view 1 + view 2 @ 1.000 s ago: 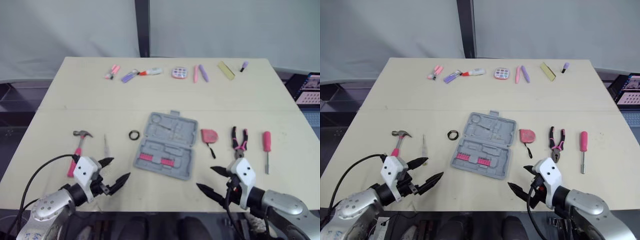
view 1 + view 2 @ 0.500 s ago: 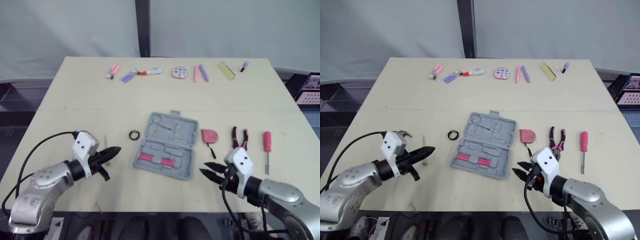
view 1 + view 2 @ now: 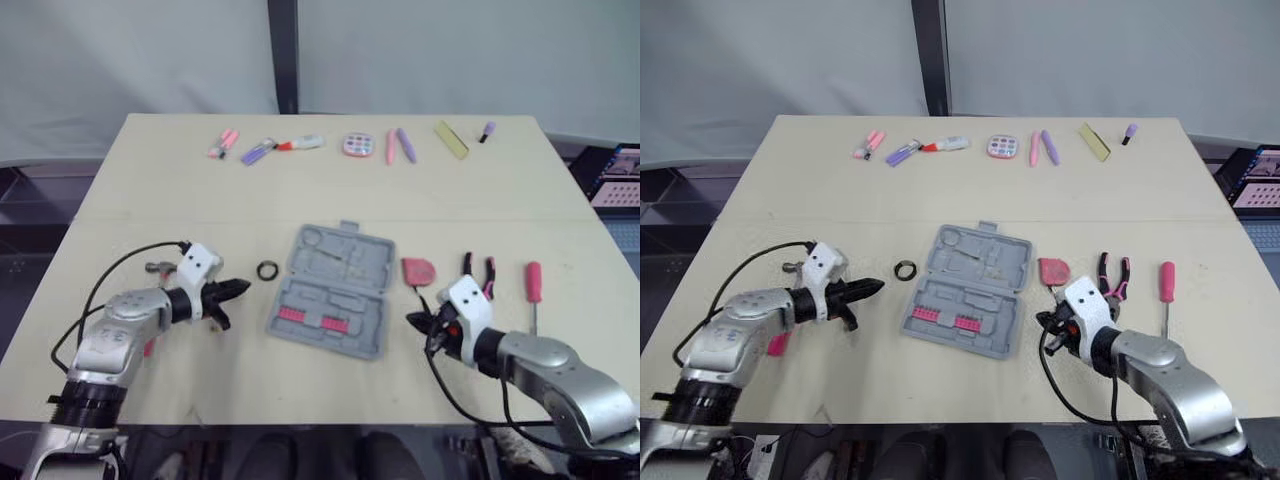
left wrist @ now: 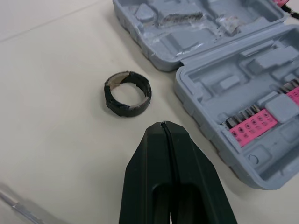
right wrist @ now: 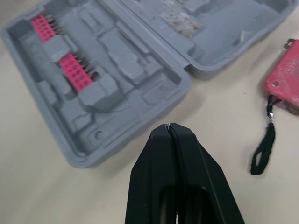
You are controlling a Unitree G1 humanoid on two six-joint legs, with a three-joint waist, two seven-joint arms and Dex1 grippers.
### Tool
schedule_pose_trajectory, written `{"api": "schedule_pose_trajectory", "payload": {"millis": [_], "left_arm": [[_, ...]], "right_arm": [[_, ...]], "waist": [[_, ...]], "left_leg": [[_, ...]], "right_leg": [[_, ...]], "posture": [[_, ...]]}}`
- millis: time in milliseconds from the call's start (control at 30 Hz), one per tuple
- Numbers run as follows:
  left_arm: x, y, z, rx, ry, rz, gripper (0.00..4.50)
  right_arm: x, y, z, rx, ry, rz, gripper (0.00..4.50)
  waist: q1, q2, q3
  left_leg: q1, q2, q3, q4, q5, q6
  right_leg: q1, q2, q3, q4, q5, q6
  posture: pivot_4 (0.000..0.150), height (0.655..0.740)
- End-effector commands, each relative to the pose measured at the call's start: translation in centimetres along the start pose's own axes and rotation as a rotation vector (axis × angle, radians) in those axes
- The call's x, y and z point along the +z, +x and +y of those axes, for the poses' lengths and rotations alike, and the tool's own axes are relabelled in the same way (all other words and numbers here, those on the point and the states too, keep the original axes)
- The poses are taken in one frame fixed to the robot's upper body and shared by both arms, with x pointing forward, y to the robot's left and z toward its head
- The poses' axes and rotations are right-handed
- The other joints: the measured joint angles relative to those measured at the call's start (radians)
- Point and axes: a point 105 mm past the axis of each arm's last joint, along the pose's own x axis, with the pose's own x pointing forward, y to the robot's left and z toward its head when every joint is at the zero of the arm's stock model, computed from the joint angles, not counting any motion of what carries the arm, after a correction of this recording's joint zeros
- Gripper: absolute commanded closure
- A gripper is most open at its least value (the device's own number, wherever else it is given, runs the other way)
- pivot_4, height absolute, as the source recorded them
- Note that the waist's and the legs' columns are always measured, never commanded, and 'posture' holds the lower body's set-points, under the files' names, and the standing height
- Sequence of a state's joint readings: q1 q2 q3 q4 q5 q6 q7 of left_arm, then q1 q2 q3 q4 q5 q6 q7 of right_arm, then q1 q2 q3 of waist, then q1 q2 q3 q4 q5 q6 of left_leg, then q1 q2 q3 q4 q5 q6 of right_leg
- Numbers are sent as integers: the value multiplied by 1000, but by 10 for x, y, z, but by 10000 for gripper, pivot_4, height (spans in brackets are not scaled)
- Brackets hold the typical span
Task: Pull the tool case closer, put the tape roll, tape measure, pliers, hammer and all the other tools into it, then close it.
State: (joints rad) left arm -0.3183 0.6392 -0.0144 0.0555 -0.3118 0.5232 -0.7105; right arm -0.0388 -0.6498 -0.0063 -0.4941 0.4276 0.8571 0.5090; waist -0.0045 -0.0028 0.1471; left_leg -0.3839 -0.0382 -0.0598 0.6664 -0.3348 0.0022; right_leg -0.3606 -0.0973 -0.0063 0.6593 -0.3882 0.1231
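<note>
2 closed grippers [image 3: 240, 289] [image 3: 413, 321] nr tool case [image 3: 345, 256]

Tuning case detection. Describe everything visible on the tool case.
The tool case is grey moulded plastic, lying open and flat on the table, slightly skewed. The far half has empty shaped recesses and a handle tab on its outer edge; the near half holds two pink bit racks. The tape roll and tape measure flank it, apart. Nothing grips it.

A pale beige worktop [image 3: 330, 190] stands before a light grey backdrop [image 3: 130, 60] split by one dark upright post [image 3: 283, 55].
</note>
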Motion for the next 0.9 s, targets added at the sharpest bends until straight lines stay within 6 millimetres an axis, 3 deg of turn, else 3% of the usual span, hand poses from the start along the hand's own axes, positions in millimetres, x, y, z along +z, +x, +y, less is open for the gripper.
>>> {"api": "schedule_pose_trajectory", "payload": {"millis": [33, 300, 533, 900], "left_arm": [[6, 8, 5, 0, 11, -7, 45000], [10, 28, 11, -46, -49, -1, 45000], [8, 44, 3, -135, -80, 39, 45000], [8, 66, 5, -129, -46, 46, 45000]], "right_arm": [[2, 3, -7, -39, -2, 2, 44414], [5, 14, -10, -42, 4, 0, 44414], [4, 26, -15, -58, 2, 19, 44414], [0, 35, -15, -64, 3, 34, 44414]], "waist": [[0, 0, 0], [-1, 0, 0], [-3, 0, 0], [-11, 0, 0]], "left_leg": [[0, 0, -1, 0, 0, 0], [0, -2, -3, 2, 0, 0], [-1, -2, -6, 2, 0, 0], [-2, -3, -8, 4, 0, 0]], "right_leg": [[0, 0, -1, 0, 0, 0], [1, -1, -5, 2, 0, 0], [1, -2, -10, 3, 0, 0], [1, -2, -12, 4, 0, 0]], "posture": [[1500, 7400], [1500, 7400], [1500, 7400], [1500, 7400]]}}
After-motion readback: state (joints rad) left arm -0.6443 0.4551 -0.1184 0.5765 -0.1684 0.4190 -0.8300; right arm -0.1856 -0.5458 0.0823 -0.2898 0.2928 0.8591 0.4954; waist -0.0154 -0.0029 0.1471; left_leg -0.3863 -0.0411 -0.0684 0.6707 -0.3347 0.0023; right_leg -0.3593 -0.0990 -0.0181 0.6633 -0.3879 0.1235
